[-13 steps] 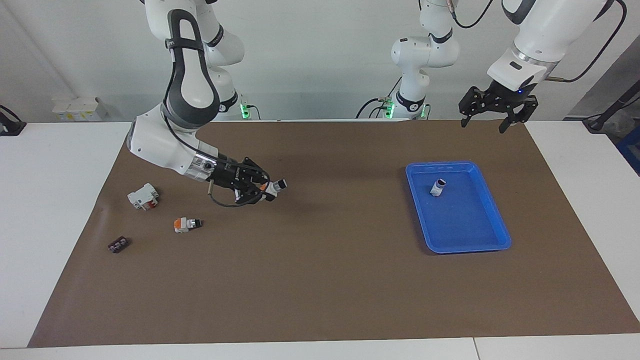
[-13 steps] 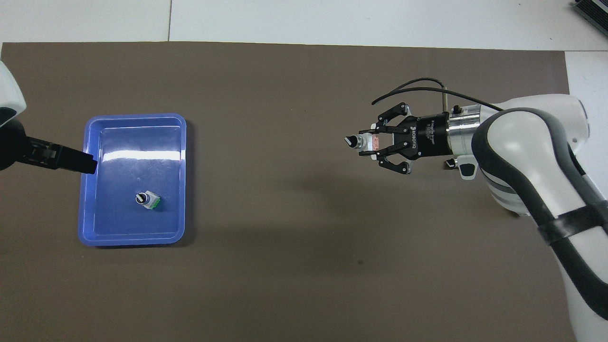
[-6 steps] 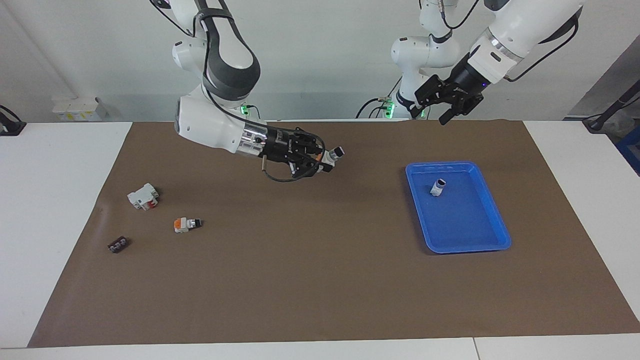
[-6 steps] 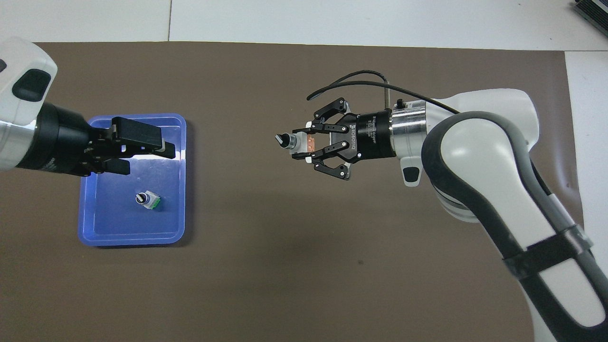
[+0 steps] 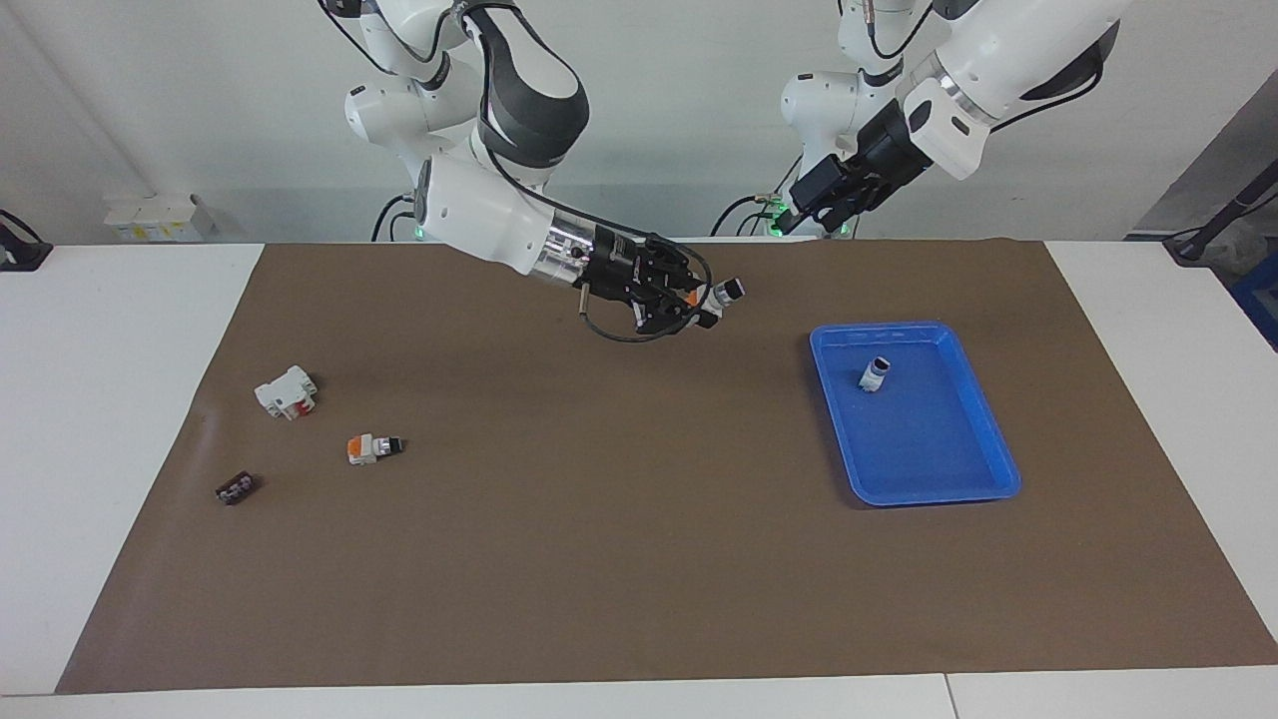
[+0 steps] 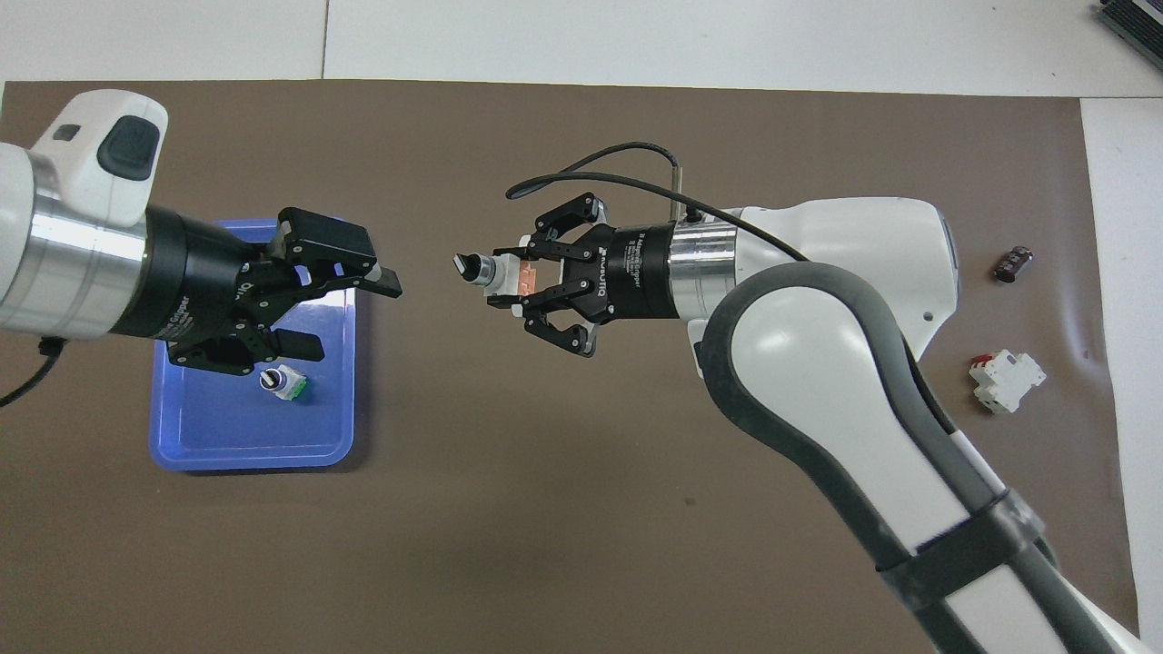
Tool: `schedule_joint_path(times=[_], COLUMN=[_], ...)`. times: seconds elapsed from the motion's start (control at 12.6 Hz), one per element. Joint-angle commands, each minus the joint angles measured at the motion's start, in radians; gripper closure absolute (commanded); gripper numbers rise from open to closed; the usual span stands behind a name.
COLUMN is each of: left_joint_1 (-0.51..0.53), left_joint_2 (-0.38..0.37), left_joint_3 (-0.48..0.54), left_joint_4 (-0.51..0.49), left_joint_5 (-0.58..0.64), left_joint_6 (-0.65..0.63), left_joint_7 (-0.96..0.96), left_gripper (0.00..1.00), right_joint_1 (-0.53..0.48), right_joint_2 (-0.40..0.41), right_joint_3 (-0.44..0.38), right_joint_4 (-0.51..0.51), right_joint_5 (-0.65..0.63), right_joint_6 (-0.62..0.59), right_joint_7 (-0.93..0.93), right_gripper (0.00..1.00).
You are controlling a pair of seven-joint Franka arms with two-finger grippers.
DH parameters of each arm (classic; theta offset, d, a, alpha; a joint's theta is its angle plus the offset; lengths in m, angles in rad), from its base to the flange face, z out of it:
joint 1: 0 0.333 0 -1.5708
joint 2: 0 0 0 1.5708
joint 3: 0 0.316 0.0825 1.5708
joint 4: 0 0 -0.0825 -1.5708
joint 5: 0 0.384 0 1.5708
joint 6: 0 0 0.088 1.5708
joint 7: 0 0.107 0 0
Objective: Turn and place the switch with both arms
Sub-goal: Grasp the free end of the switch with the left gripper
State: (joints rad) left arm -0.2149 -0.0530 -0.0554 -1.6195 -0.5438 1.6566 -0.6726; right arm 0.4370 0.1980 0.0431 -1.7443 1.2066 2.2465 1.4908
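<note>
My right gripper (image 5: 702,298) (image 6: 520,280) is shut on a switch (image 5: 727,291) (image 6: 482,270) and holds it level in the air over the middle of the mat. It grips the orange end, and the black tip points toward the left arm's end. My left gripper (image 5: 804,212) (image 6: 350,313) is open over the blue tray's (image 5: 958,479) (image 6: 245,454) edge. It faces the held switch with a gap between them. A second orange-ended switch (image 5: 372,448) lies on the mat toward the right arm's end.
A look-alike part with a green end (image 5: 875,373) (image 6: 283,383) stands in the tray. A white block with a red mark (image 5: 287,391) (image 6: 1006,381) and a flat black piece (image 5: 236,488) (image 6: 1013,263) lie toward the right arm's end.
The right arm has carried the switch up from near the loose parts to over the mat's middle. The left gripper has swung in over the tray and turned to face it.
</note>
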Motion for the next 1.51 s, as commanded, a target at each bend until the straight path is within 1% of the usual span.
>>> schedule_joint_path(times=[0.0, 0.08, 0.24, 0.4, 0.56, 0.64, 0.72, 0.87, 0.95, 1.03, 1.43], left_joint_1=[-0.038, -0.038, -0.053, -0.054, -0.054, -0.055, -0.055, -0.055, -0.055, -0.057, -0.077], left_joint_2=[-0.051, -0.047, -0.036, -0.015, 0.008, 0.021, 0.039, 0.054, 0.058, 0.058, 0.054], left_joint_3=[0.006, 0.006, 0.005, 0.006, 0.006, 0.005, 0.006, 0.005, 0.002, 0.002, -0.004], left_joint_4=[-0.097, -0.1, -0.1, -0.097, -0.091, -0.091, -0.088, -0.085, -0.085, -0.085, -0.085], left_joint_5=[-0.047, -0.051, -0.074, -0.093, -0.099, -0.103, -0.11, -0.11, -0.11, -0.11, -0.108], left_joint_6=[0.124, 0.162, 0.176, 0.184, 0.196, 0.198, 0.209, 0.239, 0.239, 0.238, 0.226], left_joint_7=[-0.08, -0.141, -0.148, -0.151, -0.15, -0.148, -0.147, -0.145, -0.144, -0.144, -0.131], left_gripper=[0.07, 0.09, 0.22, 0.27, 0.29, 0.35, 0.39, 0.41, 0.52, 0.56, 0.57], right_joint_1=[0.018, 0.019, 0.02, 0.02, 0.02, 0.02, 0.02, 0.02, 0.02, 0.019, 0.02], right_joint_2=[0.014, 0.014, 0.014, 0.014, 0.014, 0.014, 0.014, 0.014, 0.014, 0.014, 0.014], right_joint_3=[0.001, 0.001, 0.001, 0.001, 0.001, 0.001, 0.001, 0.001, 0.001, 0.001, 0.001], right_joint_4=[0.019, 0.019, 0.019, 0.019, 0.019, 0.019, 0.019, 0.019, 0.019, 0.019, 0.017], right_joint_5=[0.022, 0.021, 0.017, 0.017, 0.017, 0.017, 0.019, 0.016, 0.013, 0.011, 0.008], right_joint_6=[0.031, 0.031, 0.031, 0.031, 0.03, 0.031, 0.031, 0.03, 0.028, 0.027, 0.028], right_joint_7=[0.013, 0.011, 0.011, 0.011, 0.011, 0.011, 0.012, 0.011, 0.009, 0.009, 0.008], right_gripper=[1.0, 1.0, 1.0, 1.0, 1.0, 1.0, 1.0, 1.0, 1.0, 1.0, 1.0])
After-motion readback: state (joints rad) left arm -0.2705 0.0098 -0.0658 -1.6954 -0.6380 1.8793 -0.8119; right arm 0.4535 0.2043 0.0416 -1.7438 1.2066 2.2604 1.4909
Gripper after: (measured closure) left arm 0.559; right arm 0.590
